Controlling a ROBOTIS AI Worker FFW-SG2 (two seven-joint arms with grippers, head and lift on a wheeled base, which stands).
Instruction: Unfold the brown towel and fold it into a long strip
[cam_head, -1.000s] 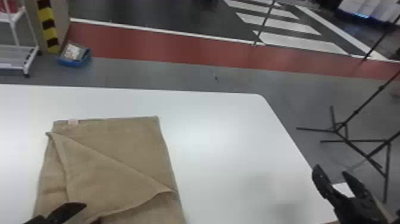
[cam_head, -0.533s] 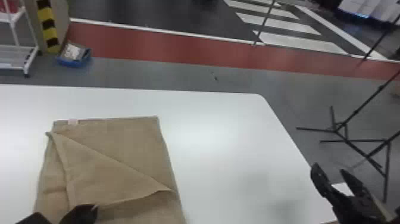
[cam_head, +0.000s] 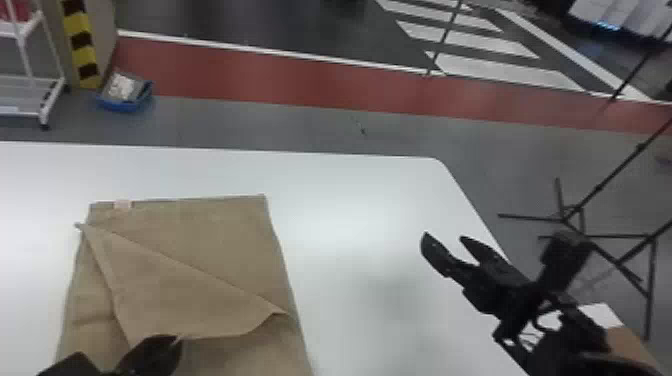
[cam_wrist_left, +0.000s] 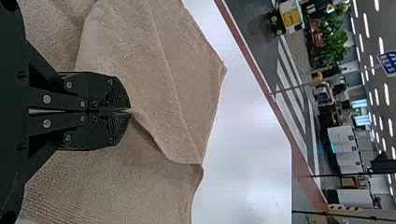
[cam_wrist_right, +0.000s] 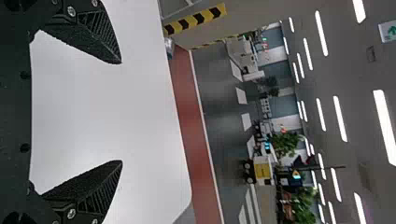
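Brown towel (cam_head: 220, 235), left on the tabletop (cam_head: 360, 210): the left hand (cam_wrist_left: 129, 111) pinches the flap's edge, presumably to open the layer. The right hand (cam_head: 444, 237), spread wide and empty, leaves the cloth free.

Logged as a large indoor workshop or test hall; cannot tell which. In head view, with 12 o'clock at the far side, noted a red floor lane (cam_head: 260, 75) running from 10 to 2 o'clock, white crossing stripes (cam_head: 505, 67) at 1, and black-and-yellow hazard striping (cam_head: 79, 42) at 10. Recorded a white wheeled rack (cam_head: 22, 97) between 9 and 10 and black stand legs (cam_head: 575, 215) just past 3. In the wrist views, observed rows of ceiling strip lights (cam_wrist_right: 341, 119), a wheeled yellow-and-white cart (cam_wrist_left: 290, 16), boxy white units (cam_wrist_left: 345, 140) and green plants (cam_wrist_right: 285, 143).
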